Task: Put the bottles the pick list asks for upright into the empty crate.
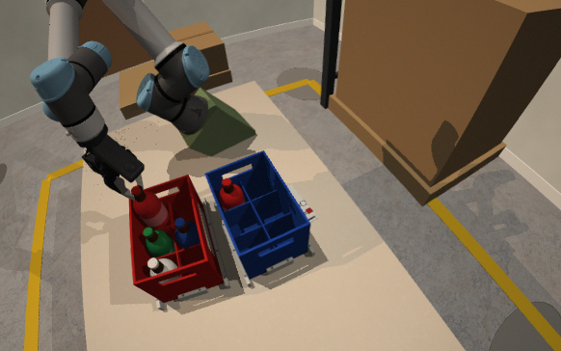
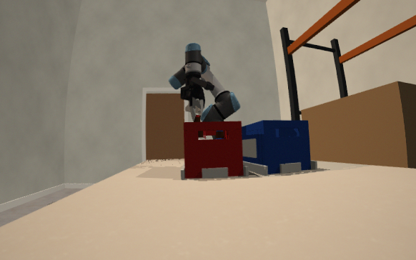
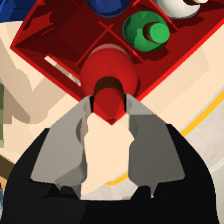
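My gripper point(image 1: 130, 191) is shut on the neck of a red bottle point(image 1: 148, 207) and holds it partly raised out of the far left cell of the red crate point(image 1: 173, 236). In the wrist view the fingers clamp the red cap above the bottle's body point(image 3: 107, 70). A green bottle point(image 1: 157, 241), a blue bottle point(image 1: 184, 232) and a white bottle point(image 1: 159, 266) stand in the red crate. The blue crate point(image 1: 258, 212) to the right holds one red bottle point(image 1: 230, 194) upright in its far left cell. The pick list point(image 1: 307, 207) lies beside the blue crate's right side.
A green wedge point(image 1: 217, 125) lies behind the crates. A large cardboard box point(image 1: 432, 87) on a pallet stands at the right, beside a black rack post point(image 1: 331, 53). Grey rails point(image 1: 220, 251) lie on the table between and under the crates.
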### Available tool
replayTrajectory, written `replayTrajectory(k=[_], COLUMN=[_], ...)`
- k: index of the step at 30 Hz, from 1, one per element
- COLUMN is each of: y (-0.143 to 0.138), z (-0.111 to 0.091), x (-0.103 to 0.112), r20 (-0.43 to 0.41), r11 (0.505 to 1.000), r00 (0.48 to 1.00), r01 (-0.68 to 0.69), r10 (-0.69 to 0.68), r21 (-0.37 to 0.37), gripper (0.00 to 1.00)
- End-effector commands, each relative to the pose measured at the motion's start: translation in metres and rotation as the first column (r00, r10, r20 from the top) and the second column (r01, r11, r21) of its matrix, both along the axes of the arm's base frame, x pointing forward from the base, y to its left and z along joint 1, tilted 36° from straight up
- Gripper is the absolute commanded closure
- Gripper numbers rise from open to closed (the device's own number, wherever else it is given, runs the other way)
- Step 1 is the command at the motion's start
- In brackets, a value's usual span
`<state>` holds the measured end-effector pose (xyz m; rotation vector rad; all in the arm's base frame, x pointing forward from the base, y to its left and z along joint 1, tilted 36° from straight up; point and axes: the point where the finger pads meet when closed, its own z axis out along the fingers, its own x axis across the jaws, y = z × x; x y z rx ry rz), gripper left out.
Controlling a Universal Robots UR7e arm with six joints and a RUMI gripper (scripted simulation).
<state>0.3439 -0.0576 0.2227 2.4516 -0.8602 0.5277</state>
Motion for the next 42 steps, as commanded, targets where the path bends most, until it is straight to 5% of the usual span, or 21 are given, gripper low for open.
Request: replayTrajectory(k=[1,42], y=[0.005,0.038], z=[0.007,0.055], x=[-0.001,-0.013], r20=[0.001,0.001], r11=[1.0,1.0], r00=[1.0,1.0], r01=[0.0,0.001], r10=[0.0,-0.001], r21=[0.0,0.0], gripper=[1.0,1.0])
